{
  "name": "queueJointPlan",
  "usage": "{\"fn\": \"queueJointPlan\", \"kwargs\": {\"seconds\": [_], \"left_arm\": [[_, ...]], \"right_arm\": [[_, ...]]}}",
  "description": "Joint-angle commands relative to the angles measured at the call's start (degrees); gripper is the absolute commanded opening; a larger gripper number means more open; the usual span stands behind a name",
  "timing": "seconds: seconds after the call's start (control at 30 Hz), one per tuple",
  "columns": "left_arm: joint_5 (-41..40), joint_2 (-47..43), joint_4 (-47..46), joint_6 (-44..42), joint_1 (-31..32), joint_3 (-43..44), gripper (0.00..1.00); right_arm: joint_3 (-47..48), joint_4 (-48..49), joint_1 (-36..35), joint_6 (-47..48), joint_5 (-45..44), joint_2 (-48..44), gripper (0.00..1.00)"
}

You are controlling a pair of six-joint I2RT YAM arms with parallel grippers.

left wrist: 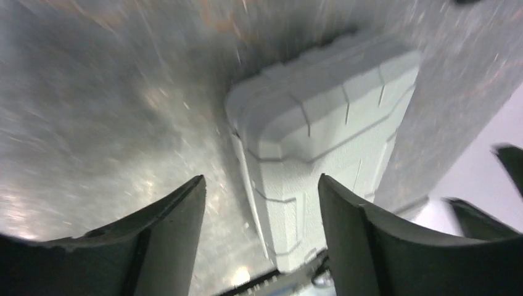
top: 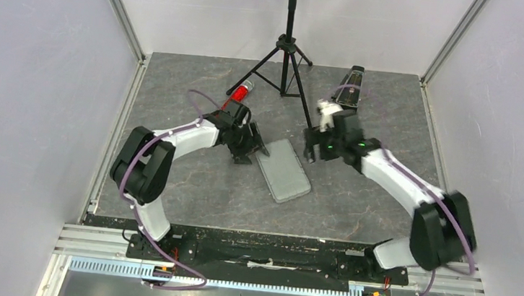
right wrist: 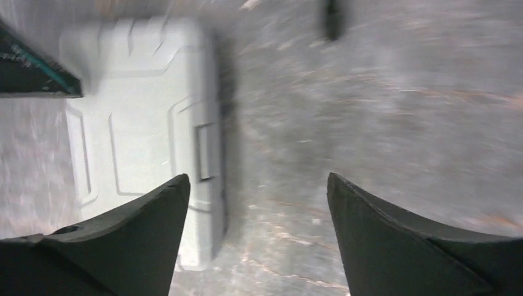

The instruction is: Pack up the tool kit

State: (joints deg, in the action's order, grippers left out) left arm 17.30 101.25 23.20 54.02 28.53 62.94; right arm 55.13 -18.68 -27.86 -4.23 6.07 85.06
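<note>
The tool kit's grey case (top: 284, 170) lies shut and flat in the middle of the table, turned at an angle. My left gripper (top: 250, 149) hovers just off its far left corner, open and holding nothing. In the left wrist view the case (left wrist: 321, 129) fills the space ahead of the left gripper (left wrist: 259, 182), whose jaws stand apart. My right gripper (top: 311, 150) is by the case's far right corner, also open. From the right wrist the case (right wrist: 142, 111) lies to the left, and the right gripper (right wrist: 258, 179) has only bare table between its fingers.
A black tripod stand (top: 287, 56) rises at the back centre. A red glittery cylinder (top: 239, 91) lies behind the left arm. A black wedge-shaped metronome (top: 352, 80) stands at the back right. White walls enclose the grey table (top: 190, 185) on three sides.
</note>
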Motion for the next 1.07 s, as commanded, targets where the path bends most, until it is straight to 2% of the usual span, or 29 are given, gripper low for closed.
{"fn": "queueJointPlan", "kwargs": {"seconds": [0.0, 0.17, 0.3, 0.43, 0.57, 0.8, 1.03], "left_arm": [[-14.0, -8.6, -5.1, -10.0, -2.3, 1.1, 0.77], [-30.2, -27.9, -3.1, -22.9, -2.8, -3.5, 0.82], [-44.7, -45.0, -4.0, -32.6, -2.8, -8.3, 0.84], [-54.5, -59.9, -9.2, -40.5, -2.8, -13.2, 0.84], [-58.2, -70.6, -16.0, -48.4, -2.8, -17.4, 0.84], [-62.7, -77.4, -27.2, -53.9, -2.8, -24.6, 0.84], [-62.5, -76.3, -28.1, -53.9, -2.8, -26.3, 0.84]], "right_arm": [[-5.7, 7.0, 7.5, -4.6, -5.6, -14.5, 0.87], [-11.7, 7.5, 10.5, -4.7, -22.9, -29.4, 0.98], [-15.9, 9.2, 10.4, -4.5, -32.4, -41.4, 0.98], [-19.9, 11.6, 10.5, -3.0, -39.6, -51.1, 0.98], [-22.8, 13.5, 10.5, -0.2, -45.2, -57.3, 0.98], [-27.3, 16.7, 10.4, 3.7, -54.9, -62.4, 0.98], [-29.3, 20.5, 10.5, 6.9, -55.8, -65.2, 0.98]]}}
